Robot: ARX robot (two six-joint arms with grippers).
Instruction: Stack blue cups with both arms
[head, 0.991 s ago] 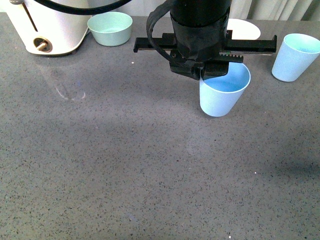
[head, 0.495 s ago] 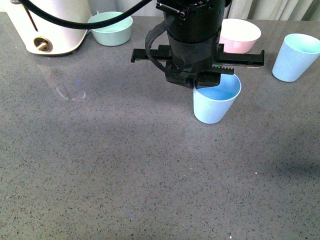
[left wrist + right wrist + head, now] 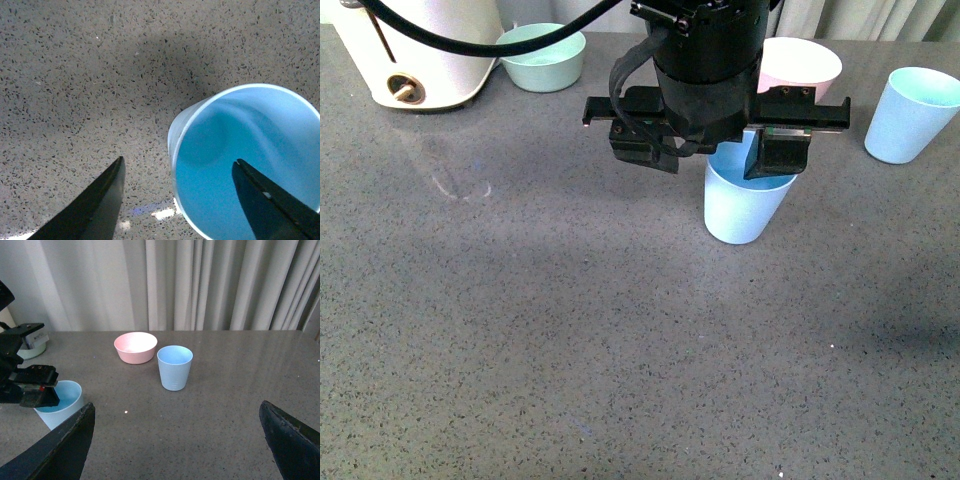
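Note:
One blue cup [image 3: 740, 210] stands upright on the grey table under my left gripper [image 3: 710, 152], which is open. In the left wrist view the cup's [image 3: 250, 155] near wall lies between the spread fingers of the left gripper [image 3: 177, 165], one finger over its inside, neither finger touching it. The second blue cup [image 3: 910, 115] stands at the far right. The right wrist view shows this second cup [image 3: 175, 367] well ahead of my open, empty right gripper [image 3: 177, 410], and the first cup [image 3: 60, 405] off to the side. The right gripper is out of the front view.
A pink bowl [image 3: 805, 62] sits behind the left gripper, close to the second cup [image 3: 135, 347]. A green bowl [image 3: 540, 55] and a white appliance [image 3: 420, 50] stand at the back left. Curtains [image 3: 200, 285] hang behind the table's far edge.
My left gripper has opened and let go of the blue cup. The cup came down and slightly left with it and now stands on the table.

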